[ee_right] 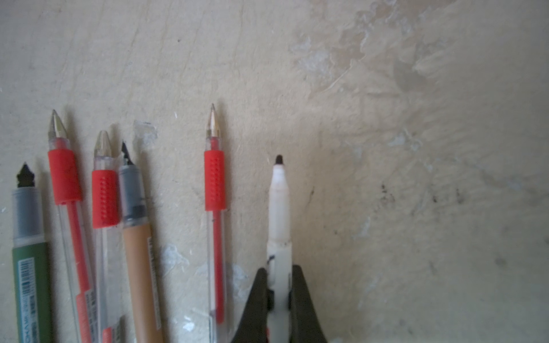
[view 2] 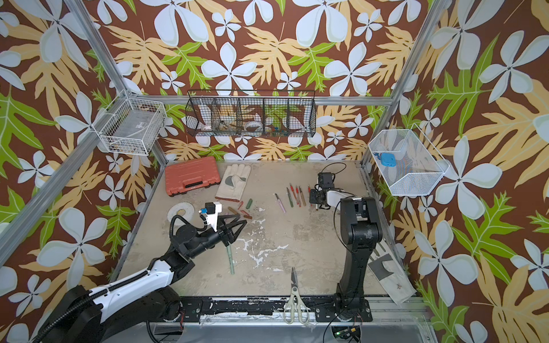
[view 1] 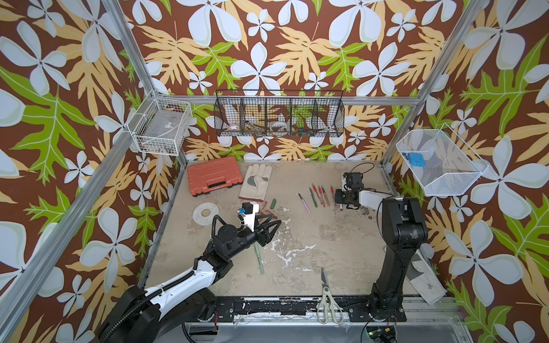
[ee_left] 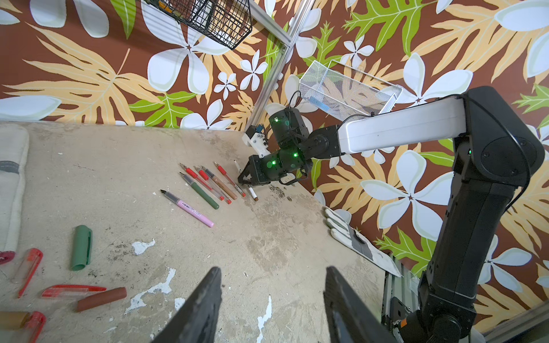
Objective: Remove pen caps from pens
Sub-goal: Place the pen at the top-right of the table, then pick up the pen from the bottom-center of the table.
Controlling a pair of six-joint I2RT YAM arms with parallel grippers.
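Done: seven pens are seen with bare tips, laid in a row beside the glove, toward the right arm. Loose caps are gathered just in front of the glove's cuff.
Left to do: a pale green pen is found well in front of the glove, apart from the row. No pale green cap is made out among the loose ones, so this pen is judged to be capped and the last to be done.
White pen: placed at the end of the row farthest from the glove, tip bare. Whether it is lying on the table cannot be told.
Right gripper: the jaws are drawn in close on both sides of the white pen's barrel, which seems to be held.
Left gripper: set about half open, with nothing between the fingers, and poised over the pale green pen's end nearer the glove.
Right wrist view alone: the nibs of six pens are shown plainly bare.
Left wrist view alone: the caps' colours are shown, namely dark green, brown, tan and red.
Top views alone: the pale green pen is shown, partly hidden under the left gripper.
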